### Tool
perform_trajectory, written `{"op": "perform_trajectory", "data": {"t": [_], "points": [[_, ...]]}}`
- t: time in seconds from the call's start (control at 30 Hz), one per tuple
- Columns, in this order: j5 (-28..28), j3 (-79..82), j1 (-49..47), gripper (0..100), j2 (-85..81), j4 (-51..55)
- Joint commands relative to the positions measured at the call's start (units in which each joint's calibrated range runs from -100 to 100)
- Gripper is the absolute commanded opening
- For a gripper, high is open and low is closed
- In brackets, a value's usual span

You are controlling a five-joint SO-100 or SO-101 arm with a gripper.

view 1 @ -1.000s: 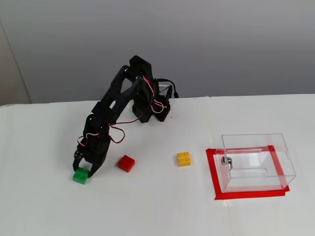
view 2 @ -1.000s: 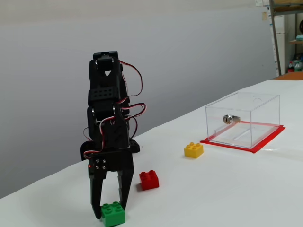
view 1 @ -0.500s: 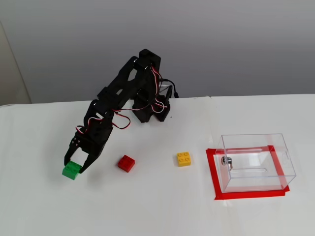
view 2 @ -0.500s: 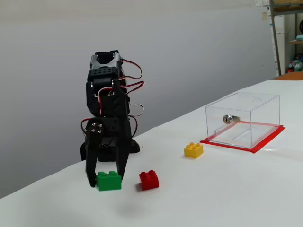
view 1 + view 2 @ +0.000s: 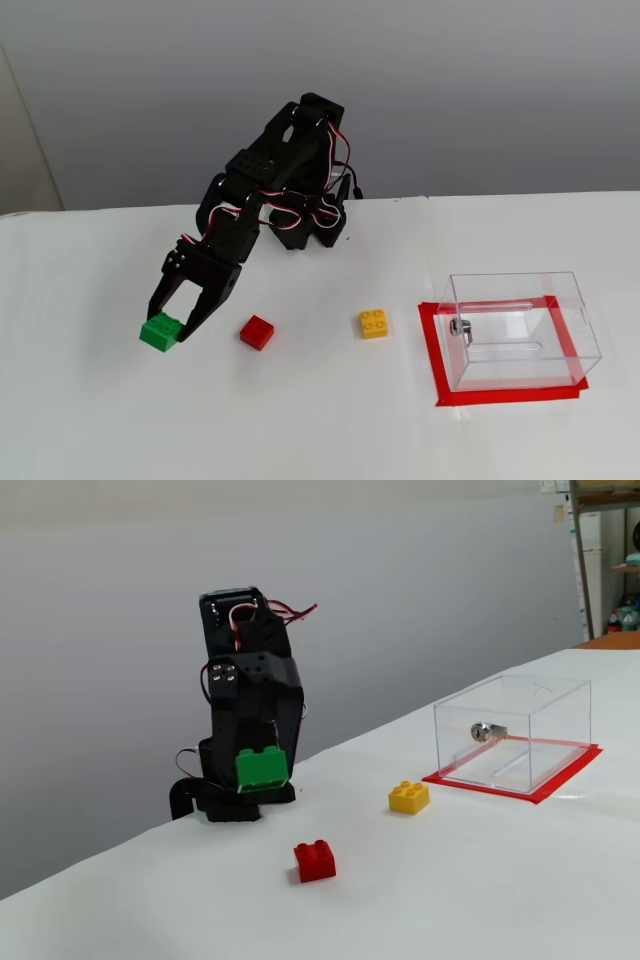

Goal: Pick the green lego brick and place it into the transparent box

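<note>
The green lego brick (image 5: 160, 331) sits between the two black fingers of my gripper (image 5: 168, 325), which is shut on it at the left of a fixed view. In another fixed view the green brick (image 5: 262, 768) hangs above the table in front of the black arm (image 5: 245, 670), and the fingers are mostly hidden behind it. The transparent box (image 5: 520, 300) stands at the right, open at the top and empty, with a small metal knob (image 5: 460, 327) on its left wall. It also shows at the right of the other fixed view (image 5: 515, 715), far from the gripper.
A red brick (image 5: 257, 332) and a yellow brick (image 5: 374, 324) lie on the white table between the gripper and the box; both also show in the other fixed view (image 5: 315, 861) (image 5: 409, 797). Red tape (image 5: 500, 395) frames the box's base. The arm's base (image 5: 315, 225) stands at the table's back.
</note>
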Motion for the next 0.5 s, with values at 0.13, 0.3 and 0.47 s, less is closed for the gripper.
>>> {"op": "perform_trajectory", "data": {"t": [0.13,0.3,0.47], "points": [[-0.33,-0.5,-4.66,4,-7.8,8.08],[-0.33,-0.41,-7.7,4,-11.54,9.04],[-0.33,1.67,-11.69,4,-15.52,8.6]]}}
